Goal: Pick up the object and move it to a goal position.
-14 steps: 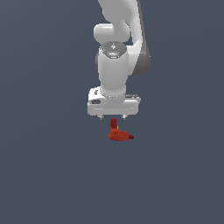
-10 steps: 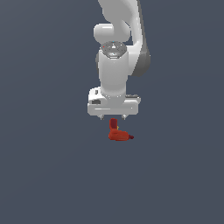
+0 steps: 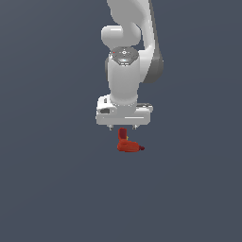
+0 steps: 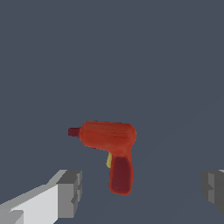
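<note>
The object is a small glossy red thing shaped like a toy drill, lying flat on the dark grey floor. In the wrist view the object shows a rounded body, a narrow darker tip, a handle and a small yellow trigger. My gripper hangs directly above it, its short fingertips just over the upper end of the object. In the wrist view my gripper is open wide, one grey finger on each side, with the object's handle between them and touching neither.
A uniform dark grey floor surrounds the object. The white arm rises above the gripper in the exterior view. No other objects or edges show.
</note>
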Action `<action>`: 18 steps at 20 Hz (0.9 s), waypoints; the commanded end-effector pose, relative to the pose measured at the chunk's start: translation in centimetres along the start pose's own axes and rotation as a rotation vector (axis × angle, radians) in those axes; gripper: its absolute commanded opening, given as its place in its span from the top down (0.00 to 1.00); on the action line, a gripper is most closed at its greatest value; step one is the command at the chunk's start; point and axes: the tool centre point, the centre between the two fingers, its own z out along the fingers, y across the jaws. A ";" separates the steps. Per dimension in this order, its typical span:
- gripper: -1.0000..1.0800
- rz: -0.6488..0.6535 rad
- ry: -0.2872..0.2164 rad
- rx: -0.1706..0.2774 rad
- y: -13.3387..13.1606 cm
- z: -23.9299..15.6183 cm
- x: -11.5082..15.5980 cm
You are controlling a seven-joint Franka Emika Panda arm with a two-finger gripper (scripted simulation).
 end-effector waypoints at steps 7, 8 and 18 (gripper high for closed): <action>0.00 -0.079 -0.025 0.007 -0.2 0.8 0.2; 0.00 -0.095 -0.029 0.009 -0.2 0.9 0.2; 0.00 -0.315 -0.092 0.044 -0.8 3.1 0.7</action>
